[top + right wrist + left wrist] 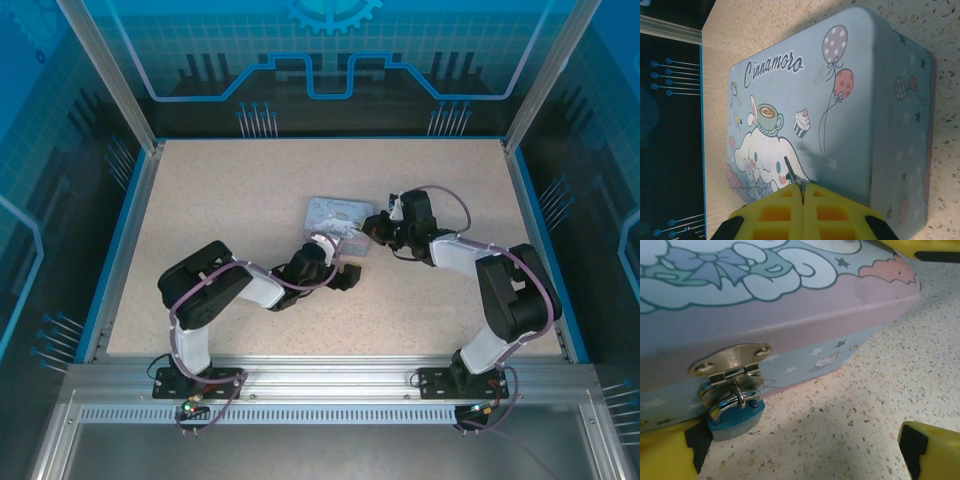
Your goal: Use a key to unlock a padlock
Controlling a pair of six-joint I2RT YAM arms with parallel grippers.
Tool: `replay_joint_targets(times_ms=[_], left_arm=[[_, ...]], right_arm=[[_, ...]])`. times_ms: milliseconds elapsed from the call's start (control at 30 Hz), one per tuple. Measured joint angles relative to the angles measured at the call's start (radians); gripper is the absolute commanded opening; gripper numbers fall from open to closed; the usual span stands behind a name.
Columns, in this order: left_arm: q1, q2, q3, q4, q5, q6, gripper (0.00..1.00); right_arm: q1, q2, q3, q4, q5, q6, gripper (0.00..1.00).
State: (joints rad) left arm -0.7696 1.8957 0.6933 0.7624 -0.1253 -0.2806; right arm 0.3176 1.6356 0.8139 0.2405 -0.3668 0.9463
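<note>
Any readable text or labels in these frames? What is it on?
"Cinnamoro": script lettering on the tin lid, above the cartoon, right wrist view; no further letters can be made out.
Same lid in the top view: print too small to read.
Padlock: no marking legible.
Key tip: nothing readable.

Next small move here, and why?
Probably shift the left gripper sideways to centre the padlock. Its fingers are open, and the padlock hangs off-centre beside one finger. The right gripper pinches the key over the tin.
</note>
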Motion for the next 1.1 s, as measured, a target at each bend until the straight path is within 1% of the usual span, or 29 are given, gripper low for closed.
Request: replay_joint_targets(times_ms=[167, 333, 467, 667, 767, 967, 1100], left_arm=[[0.0, 0.005, 0.002, 0.008, 0.01, 0.0, 0.98], [0.011, 0.011, 0.016, 0.014, 0.067, -0.01, 0.98], [0.012, 0.011, 0.024, 0.022, 0.131, -0.046, 0.98], [0.032, 0.011, 0.024, 0.056, 0.182, -0.137, 0.98], [0.054, 0.026, 0.021, 0.108, 0.213, -0.198, 0.97], [0.099, 0.08, -0.005, 0.288, 0.266, -0.322, 0.95], [0.107, 0.095, -0.01, 0.331, 0.277, -0.357, 0.94]], right_arm=[[0.0, 0.008, 0.0, 0.004, -0.001, 0.0, 0.0], [0.0, 0.009, 0.0, 0.007, -0.001, 0.0, 0.0], [0.0, 0.01, 0.0, 0.008, -0.001, 0.0, 0.0], [0.0, 0.011, 0.0, 0.011, -0.001, 0.0, 0.0], [0.0, 0.013, 0.0, 0.015, -0.001, 0.0, 0.0], [0.0, 0.014, 0.0, 0.016, -0.001, 0.0, 0.0], [0.0, 0.016, 0.0, 0.019, -0.003, 0.0, 0.0]])
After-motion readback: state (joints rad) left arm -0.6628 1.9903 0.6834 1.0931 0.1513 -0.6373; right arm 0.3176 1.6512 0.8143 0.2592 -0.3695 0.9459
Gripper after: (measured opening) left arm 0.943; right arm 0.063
